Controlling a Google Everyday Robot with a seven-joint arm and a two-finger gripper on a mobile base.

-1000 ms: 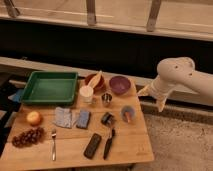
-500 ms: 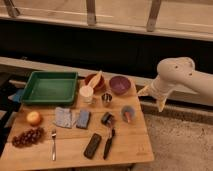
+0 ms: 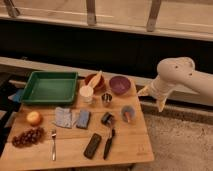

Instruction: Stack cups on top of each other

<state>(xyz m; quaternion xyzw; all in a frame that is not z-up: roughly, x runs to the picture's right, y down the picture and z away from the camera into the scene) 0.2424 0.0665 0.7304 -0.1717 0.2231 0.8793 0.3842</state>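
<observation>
The green tray (image 3: 50, 87) sits at the back left of the wooden table (image 3: 131, 145). In front of the tray lie an orange fruit (image 3: 34, 117) and, nearer the front edge, a bunch of dark grapes (image 3: 27, 136). In front of the tray's right half are a grey cloth (image 3: 63, 117), a blue cloth (image 3: 83, 119) and a fork (image 3: 53, 145).

Just beside the tray's right wall stands the cream-white cup (image 3: 86, 93), upright. The small silver cup (image 3: 106, 99) stands a little further right of the tray, near the cream-white one but apart from it (nothing is stacked). Behind them, level with the tray's back half, are a reddish-brown bowl (image 3: 95, 81) with a wooden utensil leaning in it and then a purple bowl (image 3: 120, 84).

Far to the right of the tray, past the table's right edge, the gripper (image 3: 151, 98) hangs in the air on its white arm (image 3: 175, 75). Its fingers are spread wide, it has hold of nothing, and it is well apart from both cups.
</observation>
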